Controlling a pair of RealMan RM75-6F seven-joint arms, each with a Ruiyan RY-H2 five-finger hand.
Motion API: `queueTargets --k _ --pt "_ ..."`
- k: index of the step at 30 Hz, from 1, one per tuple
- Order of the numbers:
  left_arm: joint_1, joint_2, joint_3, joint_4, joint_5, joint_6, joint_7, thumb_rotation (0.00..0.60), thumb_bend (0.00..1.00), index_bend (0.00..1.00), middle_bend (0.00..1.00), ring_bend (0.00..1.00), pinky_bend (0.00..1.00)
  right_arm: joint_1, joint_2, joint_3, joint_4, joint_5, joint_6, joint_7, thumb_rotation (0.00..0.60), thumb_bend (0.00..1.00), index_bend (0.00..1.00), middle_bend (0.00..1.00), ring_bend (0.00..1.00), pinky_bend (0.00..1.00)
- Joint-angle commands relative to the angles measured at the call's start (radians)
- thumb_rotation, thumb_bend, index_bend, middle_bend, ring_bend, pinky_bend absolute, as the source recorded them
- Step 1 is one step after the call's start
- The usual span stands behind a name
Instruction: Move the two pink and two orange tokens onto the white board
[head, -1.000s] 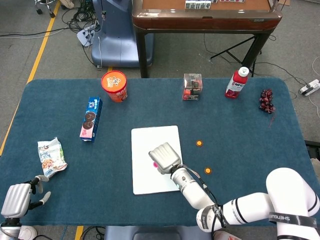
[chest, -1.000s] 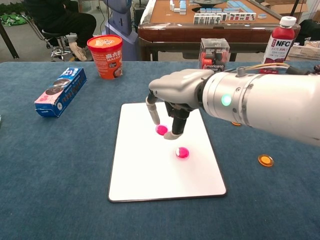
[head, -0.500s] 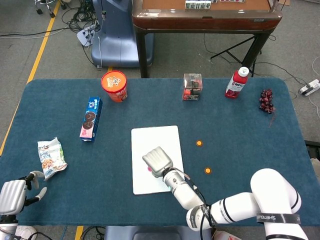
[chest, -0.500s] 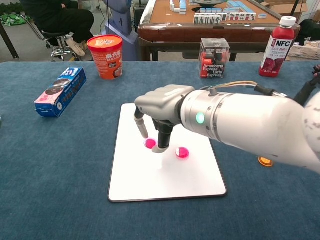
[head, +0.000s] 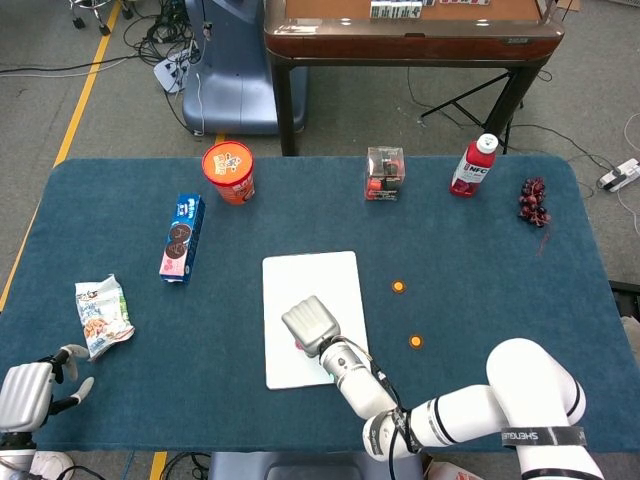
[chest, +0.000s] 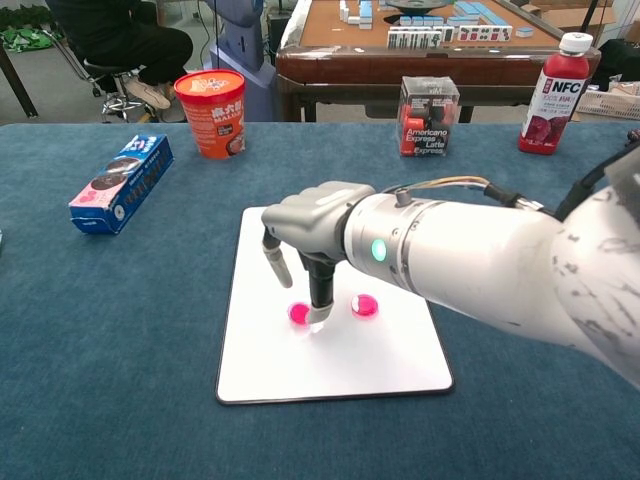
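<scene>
Chest view shows both pink tokens on the white board (chest: 262, 375). One pink token (chest: 365, 305) lies flat and free toward the board's right half. The second pink token (chest: 299, 313) sits just left of it, at the fingertips of the right hand (chest: 310, 225), which hangs over the board with fingers (chest: 320, 290) pointing down. One finger reaches the board surface right beside this token and another stands slightly off to its left. Whether the token is pinched or already let go cannot be told from either view; it appears to rest on the board.

The orange tokens are not yet moved. Head view places one orange token (head: 398, 286) on the blue cloth to the right of the board, and the other orange token (head: 415, 341) nearer the robot, also off the board. Both lie well apart from the right hand and untouched.

Judgement: the task stands at about half done, pink pair delivered, orange pair outstanding. The right hand would need to clear the second pink token before travelling right for the orange ones.

The left hand (head: 30, 392) rests at the near left corner of the table, fingers somewhat apart, holding nothing, near a snack packet (head: 101, 314) and far from all tokens.
</scene>
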Motion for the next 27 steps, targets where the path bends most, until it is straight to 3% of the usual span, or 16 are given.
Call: queueTargets --k 1,9,15,27 --pt "-0.001 0.0 0.0 0.0 0.001 -0.001 0.0 0.6 0.28 0.51 0.65 0.64 0.78 0.0 0.002 -0.001 -0.001 0.0 0.0 0.001 0.6 0.06 0.41 1.0 1.0 1.0" --pt "-0.001 0.0 0.003 -0.003 0.004 -0.001 0.001 0.6 0.28 0.51 0.65 0.64 0.78 -0.01 0.027 -0.006 -0.02 -0.003 0.013 0.011 0.6 0.05 0.4 1.0 1.0 1.0" --pt "-0.003 0.002 -0.006 -0.007 0.001 0.005 0.001 0.6 0.28 0.51 0.65 0.64 0.78 -0.046 0.09 -0.037 -0.07 -0.018 0.05 0.023 0.6 0.1 0.4 1.0 1.0 1.0" --pt "-0.02 0.003 -0.019 -0.035 0.008 0.005 0.034 0.6 0.28 0.51 0.65 0.64 0.78 -0.201 0.28 -0.17 -0.242 -0.156 0.16 0.111 0.6 0.12 0.4 1.0 1.0 1.0"
